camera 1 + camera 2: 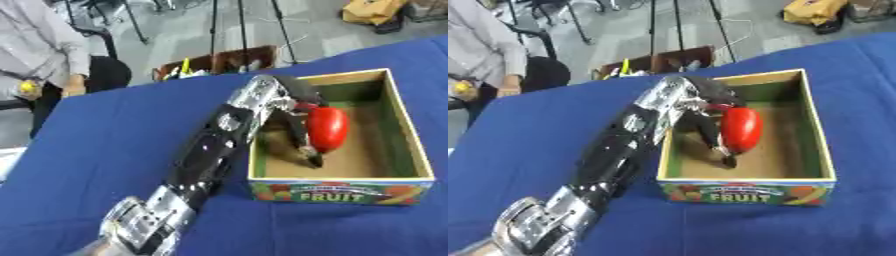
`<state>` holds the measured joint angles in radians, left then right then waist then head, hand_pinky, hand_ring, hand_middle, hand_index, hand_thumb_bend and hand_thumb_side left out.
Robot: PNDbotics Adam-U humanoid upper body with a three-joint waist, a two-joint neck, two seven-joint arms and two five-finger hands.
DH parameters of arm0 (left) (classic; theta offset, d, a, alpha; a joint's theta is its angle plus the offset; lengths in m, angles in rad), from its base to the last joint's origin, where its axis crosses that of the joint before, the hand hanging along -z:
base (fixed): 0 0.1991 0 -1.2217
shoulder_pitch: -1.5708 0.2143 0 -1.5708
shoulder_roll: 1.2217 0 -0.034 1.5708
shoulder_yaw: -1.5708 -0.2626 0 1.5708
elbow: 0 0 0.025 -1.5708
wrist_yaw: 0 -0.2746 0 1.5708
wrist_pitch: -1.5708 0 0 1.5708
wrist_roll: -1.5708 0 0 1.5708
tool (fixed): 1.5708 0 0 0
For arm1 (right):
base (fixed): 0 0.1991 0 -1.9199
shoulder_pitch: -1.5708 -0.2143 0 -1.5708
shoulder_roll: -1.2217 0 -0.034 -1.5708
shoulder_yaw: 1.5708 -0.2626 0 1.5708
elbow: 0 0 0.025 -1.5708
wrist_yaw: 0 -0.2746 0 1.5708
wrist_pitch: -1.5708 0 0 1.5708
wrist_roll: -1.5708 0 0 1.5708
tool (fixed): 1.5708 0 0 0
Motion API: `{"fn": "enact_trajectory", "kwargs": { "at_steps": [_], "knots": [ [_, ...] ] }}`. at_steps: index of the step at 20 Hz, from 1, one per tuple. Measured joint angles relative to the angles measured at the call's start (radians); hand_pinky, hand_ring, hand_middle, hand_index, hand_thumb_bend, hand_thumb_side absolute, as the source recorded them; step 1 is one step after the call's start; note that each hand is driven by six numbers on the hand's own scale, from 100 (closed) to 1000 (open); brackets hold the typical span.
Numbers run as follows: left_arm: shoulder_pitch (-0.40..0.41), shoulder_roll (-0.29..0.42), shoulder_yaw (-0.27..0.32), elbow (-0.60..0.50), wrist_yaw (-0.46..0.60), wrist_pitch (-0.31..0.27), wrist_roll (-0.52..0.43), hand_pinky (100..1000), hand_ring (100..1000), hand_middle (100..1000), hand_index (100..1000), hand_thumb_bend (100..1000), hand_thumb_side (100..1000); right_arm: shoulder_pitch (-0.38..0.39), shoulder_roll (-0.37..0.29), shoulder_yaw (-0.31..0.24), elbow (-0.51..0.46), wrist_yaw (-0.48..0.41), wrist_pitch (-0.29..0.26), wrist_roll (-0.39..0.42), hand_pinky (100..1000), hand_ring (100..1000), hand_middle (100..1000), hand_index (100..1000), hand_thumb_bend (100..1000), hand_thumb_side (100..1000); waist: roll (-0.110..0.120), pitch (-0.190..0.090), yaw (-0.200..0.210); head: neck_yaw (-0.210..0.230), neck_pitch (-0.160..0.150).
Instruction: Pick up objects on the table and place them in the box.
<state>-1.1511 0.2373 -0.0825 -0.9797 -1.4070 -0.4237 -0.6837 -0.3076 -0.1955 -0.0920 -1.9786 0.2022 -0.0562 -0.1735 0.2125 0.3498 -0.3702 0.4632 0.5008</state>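
Box (411, 145) on blue table (105, 140); left hand (297, 117) inside, fingers curled round red fruit (328, 127), right half free.

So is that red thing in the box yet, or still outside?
In. The red thing sits between the box walls, above its brown floor, with the left hand curled round it. Whether it touches the floor, I cannot tell.

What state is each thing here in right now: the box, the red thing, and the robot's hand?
Box: open-topped, upright on the blue table, holding one red object.
Red object: inside the box, against the hand.
Left hand: reached down into the box, fingers curled beside the red object.
Right hand: not in view.
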Motion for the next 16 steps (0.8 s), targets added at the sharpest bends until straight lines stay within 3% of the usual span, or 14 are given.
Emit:
{"fn": "enact_trajectory", "kwargs": {
  "at_steps": [16],
  "knots": [
    [0.000, 0.000, 0.000, -0.045, -0.134, -0.008, 0.025, 745, 778, 889, 948, 1000, 1000, 0.000, 0.000, 0.000, 0.000, 0.000, 0.004, -0.004, 224, 100, 227, 429, 167, 690, 0.000, -0.005, 0.000, 0.011, 0.000]
  ]
}}
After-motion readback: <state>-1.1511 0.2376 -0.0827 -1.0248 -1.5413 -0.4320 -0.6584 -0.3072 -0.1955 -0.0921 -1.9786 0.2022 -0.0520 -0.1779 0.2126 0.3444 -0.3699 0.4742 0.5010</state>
